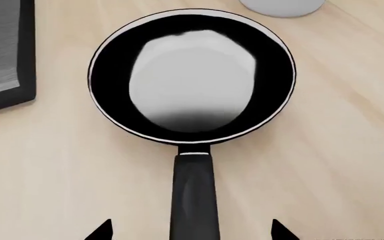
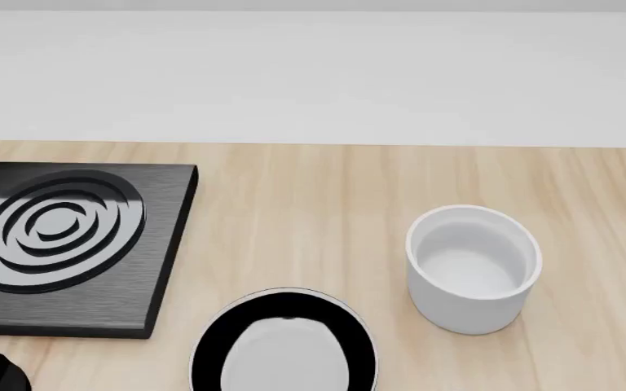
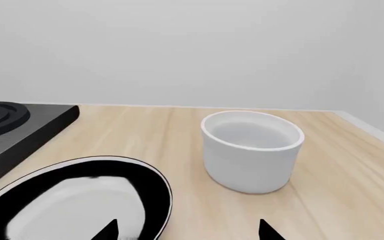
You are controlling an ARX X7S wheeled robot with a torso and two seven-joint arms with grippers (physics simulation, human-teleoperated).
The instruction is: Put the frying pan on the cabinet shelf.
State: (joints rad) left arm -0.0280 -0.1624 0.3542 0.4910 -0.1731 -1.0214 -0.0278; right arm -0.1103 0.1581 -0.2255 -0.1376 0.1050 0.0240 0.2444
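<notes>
Black and shiny, the frying pan (image 1: 192,75) sits flat on the wooden tabletop (image 1: 325,165), close to the near edge, with its long handle (image 1: 193,200) pointing back at the robot. On its left is a square black slab with rings (image 2: 58,244), and to its right and a bit farther off stands a white cup (image 2: 473,267). The left tool (image 1: 192,231) hangs over the handle with its two tips spread wide, one on each side, and it is not touching the handle. The right tool (image 3: 188,231) is open too and holds nothing; it is low over the tabletop on the near side of the cup. No cabinet shelf shows in any view, so the pan has a trip to make. I think a few things could go wrong. If the left tool shuts too near the end of the handle, the heavy round part could tip down and slip out. If it comes down crooked, it could push the pan into the slab or the cup.
</notes>
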